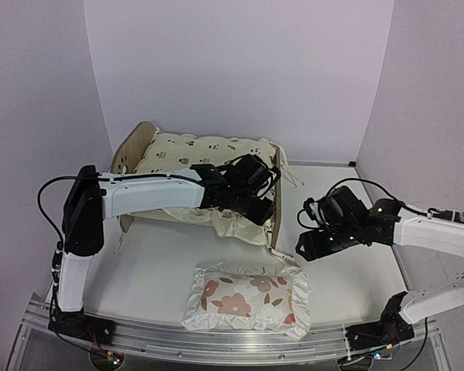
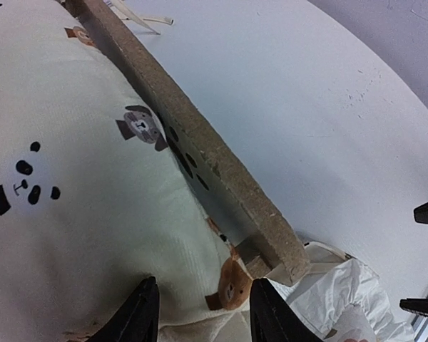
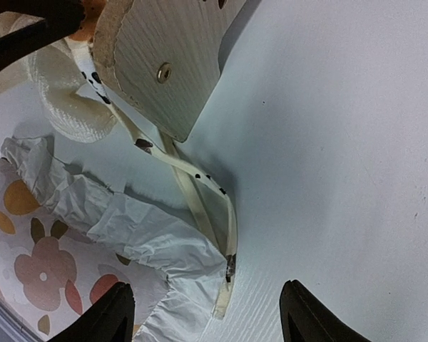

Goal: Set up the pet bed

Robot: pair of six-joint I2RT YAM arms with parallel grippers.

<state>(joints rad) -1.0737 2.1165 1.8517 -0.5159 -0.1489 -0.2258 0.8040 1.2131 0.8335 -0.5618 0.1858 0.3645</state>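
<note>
Pet bed [image 1: 128,154] is sitting at the far left of the bench [image 1: 155,263], with its rounded headboard to the left and its low end board [image 2: 200,167] to the right. The cream animal-print cushion [image 1: 193,148] is lying on it and bunching over the near right corner.

Left gripper [image 2: 203,310] is hanging over that corner, its arm lying across the bed. The jaws are straddling the cushion's edge just beside the end board. Fabric is sitting between the fingers, but I cannot tell whether they are pinching it.

Right gripper [image 3: 207,313] is hovering over the bench just right of the bed, its jaws standing wide and holding nothing (a tie string [image 3: 192,178] and the ruffle of the flowered pillow [image 1: 247,297] are lying beneath it).

Handling, as a judgement: the frame is looking like thin wood, stiff but light, so it is probably going to slide or tip if the cushion gets tugged. The best hold is looking like the top edge of an end board, or a side rail. The cushion is looking soft and limp, so a pinch at a corner should be suiting it.
</note>
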